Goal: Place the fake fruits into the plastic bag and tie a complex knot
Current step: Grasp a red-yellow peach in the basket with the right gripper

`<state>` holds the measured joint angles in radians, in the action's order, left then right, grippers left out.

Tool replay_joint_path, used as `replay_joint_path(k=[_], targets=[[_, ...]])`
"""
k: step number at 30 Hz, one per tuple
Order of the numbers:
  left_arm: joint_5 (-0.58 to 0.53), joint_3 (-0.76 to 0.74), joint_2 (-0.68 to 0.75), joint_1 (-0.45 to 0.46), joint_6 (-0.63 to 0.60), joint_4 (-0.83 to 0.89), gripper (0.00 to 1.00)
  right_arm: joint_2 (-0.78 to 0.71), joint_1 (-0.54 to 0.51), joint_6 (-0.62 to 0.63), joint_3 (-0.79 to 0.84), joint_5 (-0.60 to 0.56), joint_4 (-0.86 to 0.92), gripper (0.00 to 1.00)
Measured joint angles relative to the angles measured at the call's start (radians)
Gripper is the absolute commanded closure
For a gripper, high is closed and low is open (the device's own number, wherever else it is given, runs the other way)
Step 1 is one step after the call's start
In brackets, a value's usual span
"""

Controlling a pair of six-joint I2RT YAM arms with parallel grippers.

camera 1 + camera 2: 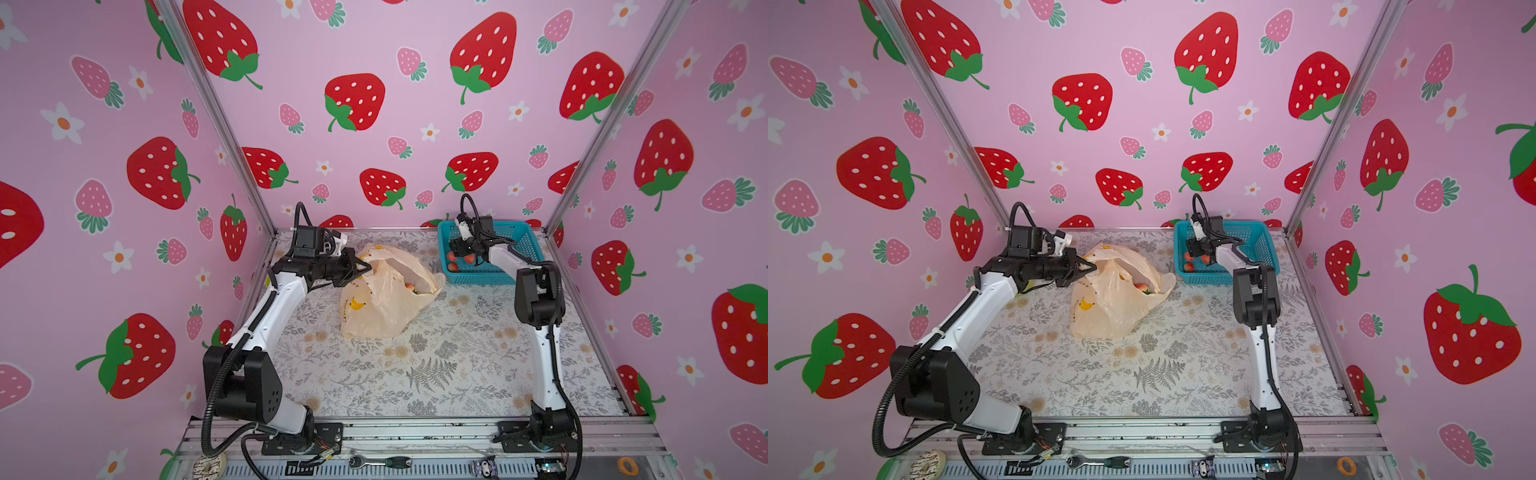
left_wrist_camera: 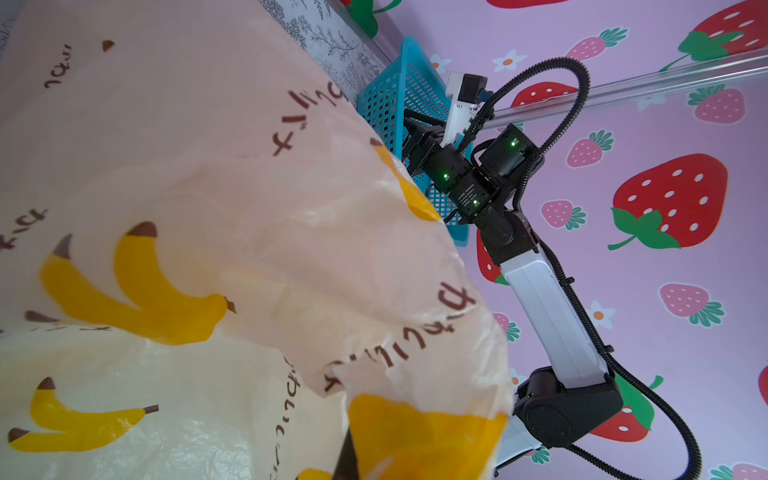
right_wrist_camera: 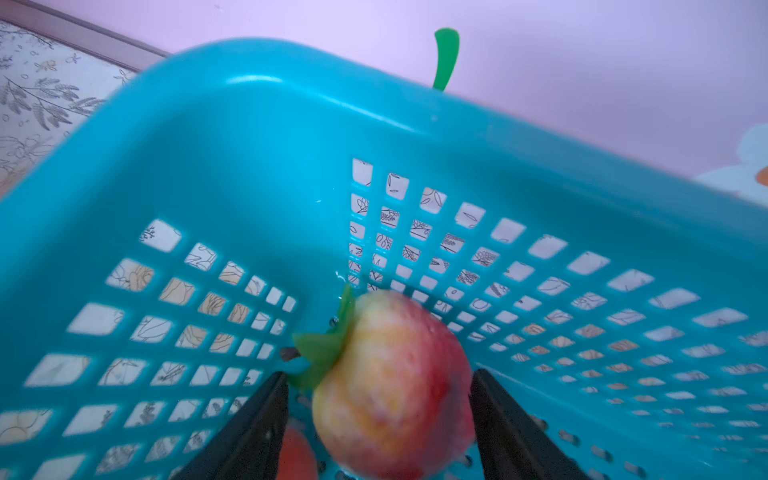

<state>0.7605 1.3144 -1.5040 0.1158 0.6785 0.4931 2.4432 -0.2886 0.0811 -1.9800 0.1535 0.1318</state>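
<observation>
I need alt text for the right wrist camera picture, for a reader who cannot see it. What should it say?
A pink-red and yellow toy peach with green leaves sits between the open black fingers of the right gripper, inside a blue mesh basket. Part of a second round fruit shows next to it; a pink wall is behind.

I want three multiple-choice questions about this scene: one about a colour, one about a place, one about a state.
1. What colour are the banana prints on the bag? A) green B) yellow C) red
2. Where is the right gripper? A) in the basket B) in the bag C) high in the air
3. The left gripper is: A) open B) shut on the bag C) shut on nothing
Answers: 1 B, the prints are yellow; 2 A, mesh walls surround it; 3 B, it pinches the bag's rim.
</observation>
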Motion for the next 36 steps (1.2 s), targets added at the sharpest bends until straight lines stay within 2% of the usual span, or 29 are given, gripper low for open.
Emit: replay_joint_path(k=[9,15,23,27,30,36], targets=[[0.000,0.000,0.000,0.000,0.000,0.000,1.00,0.096,-0.012,0.003,-0.174,-0.071,0.109,0.30],[0.000,0.000,0.000,0.000,0.000,0.000,1.00,0.149,-0.011,-0.001,-0.274,-0.119,0.189,0.35],[0.000,0.000,0.000,0.000,0.000,0.000,1.00,0.151,-0.010,-0.009,-0.287,-0.128,0.214,0.52],[0.000,0.000,0.000,0.000,0.000,0.000,1.00,0.145,-0.004,-0.026,-0.286,-0.113,0.221,0.58],[0.000,0.000,0.000,0.000,0.000,0.000,1.00,0.098,0.000,-0.045,-0.232,-0.087,0.215,0.60],[0.002,0.000,0.000,0.000,0.000,0.000,1.00,-0.168,0.004,-0.101,0.055,-0.005,0.108,0.63]])
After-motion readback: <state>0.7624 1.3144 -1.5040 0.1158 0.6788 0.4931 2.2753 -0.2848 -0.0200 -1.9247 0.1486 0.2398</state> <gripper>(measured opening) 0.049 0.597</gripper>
